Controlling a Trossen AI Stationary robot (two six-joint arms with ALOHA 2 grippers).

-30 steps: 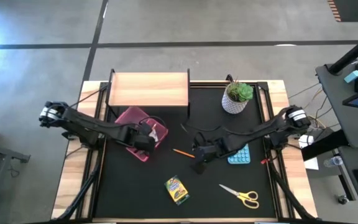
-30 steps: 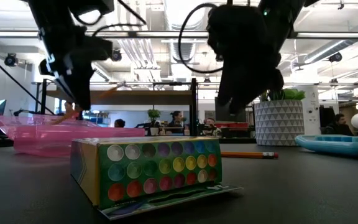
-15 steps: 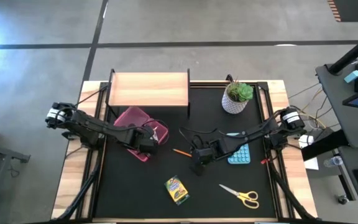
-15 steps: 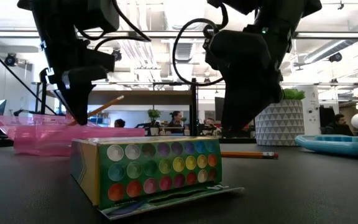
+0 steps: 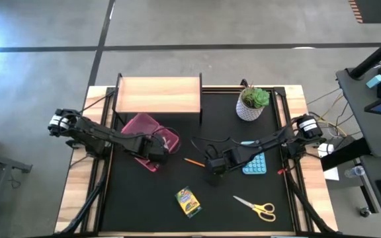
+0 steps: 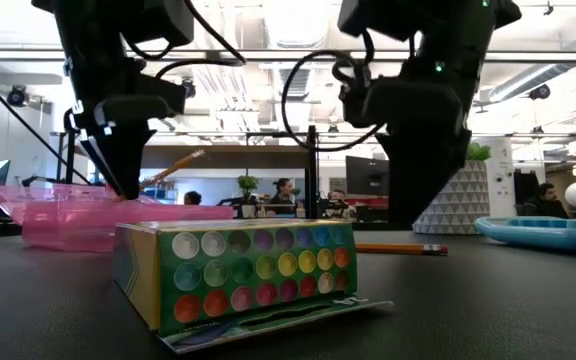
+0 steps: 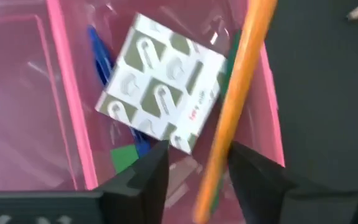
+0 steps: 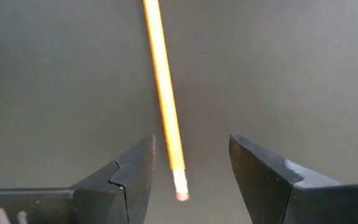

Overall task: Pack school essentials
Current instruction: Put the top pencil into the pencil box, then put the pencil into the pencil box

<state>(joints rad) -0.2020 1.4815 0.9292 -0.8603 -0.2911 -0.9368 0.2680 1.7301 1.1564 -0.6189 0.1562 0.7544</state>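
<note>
Packing is partly done: the left tool [image 7: 194, 171] holds an orange pencil [image 7: 232, 106] over the pink plastic pouch [image 5: 149, 135] containing a white patterned square [image 7: 160, 84], while the right tool [image 8: 188, 171], wide open, straddles another orange pencil [image 8: 163, 102] on the black tabletop [image 5: 131, 198]; crayon box [image 5: 188, 201] and yellow-handled scissors [image 5: 256, 207] remain unpacked.

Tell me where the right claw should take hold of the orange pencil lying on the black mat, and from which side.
Grip the thin orange wooden pencil on its shaft near the eraser end, coming straight down. It lies flat on the black mat, and the open right claw already straddles it, one finger on each side.
</note>
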